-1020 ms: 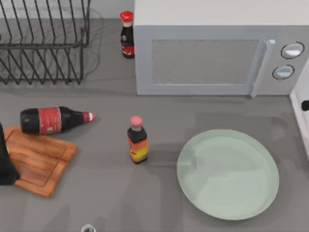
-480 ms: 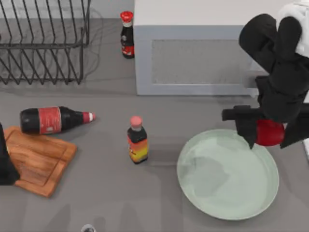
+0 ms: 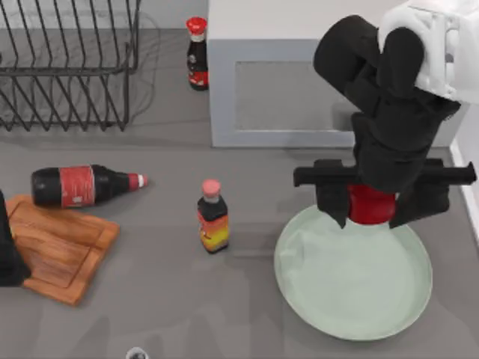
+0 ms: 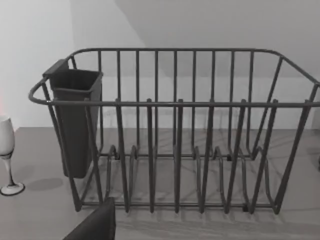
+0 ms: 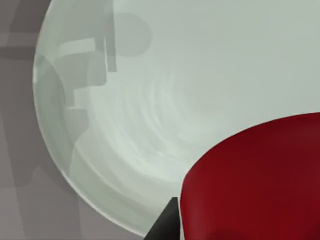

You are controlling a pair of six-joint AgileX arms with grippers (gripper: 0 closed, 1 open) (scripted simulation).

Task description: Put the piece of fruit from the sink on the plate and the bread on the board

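My right gripper (image 3: 372, 211) is shut on the piece of fruit (image 3: 370, 202), a glossy red rounded lump held between its two black fingers. It hangs over the far rim of the pale green plate (image 3: 352, 288). In the right wrist view the fruit (image 5: 250, 175) sits close above the plate's (image 5: 150, 100) inner surface. The brown wooden board (image 3: 63, 247) lies at the left with a bit of something yellow showing at its left edge. My left arm (image 3: 7, 258) is parked at the board's left end. The bread is out of view.
A grey microwave (image 3: 314, 97) stands behind the plate. A wire dish rack (image 3: 67, 67) is at the back left. A dark bottle (image 3: 78, 185) lies beside the board, a small one (image 3: 213, 217) stands mid-table, another (image 3: 197, 54) by the microwave. A wine glass (image 4: 6, 155) stands near the rack.
My right arm came in from the right carrying the fruit and moved left, now over the plate's far rim. The left arm has stayed put.
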